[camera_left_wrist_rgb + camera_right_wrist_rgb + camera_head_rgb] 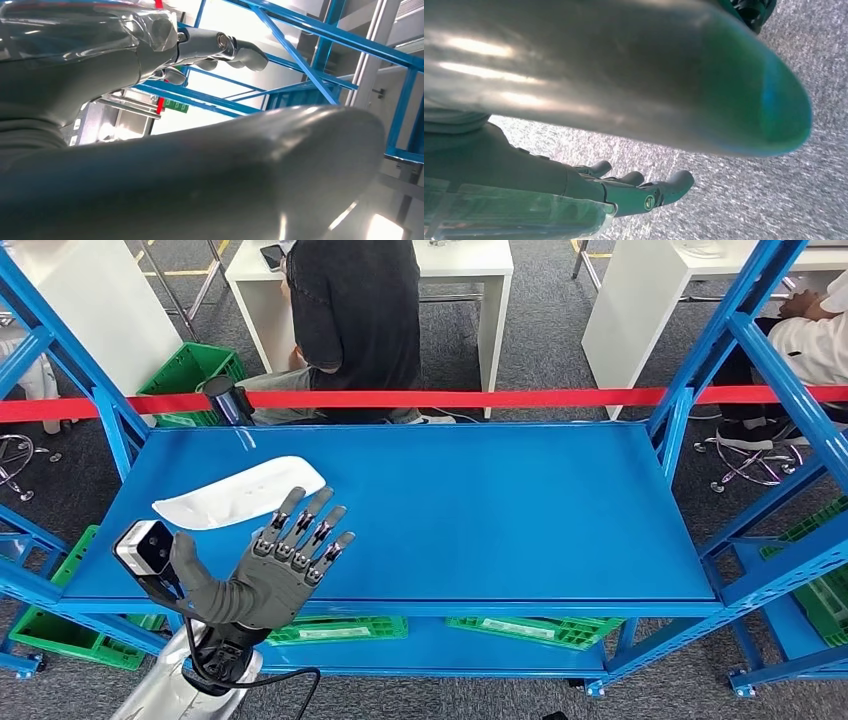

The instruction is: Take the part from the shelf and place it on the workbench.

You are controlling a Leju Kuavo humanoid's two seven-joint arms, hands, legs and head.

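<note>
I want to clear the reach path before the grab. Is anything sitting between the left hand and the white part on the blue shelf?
Nothing visible blocks it. In the head view the left hand hovers open over the blue shelf with its nearest fingertips overlapping the near edge of the white part; no object is seen between them.

No readable text, labels or numbers on anything.
</note>
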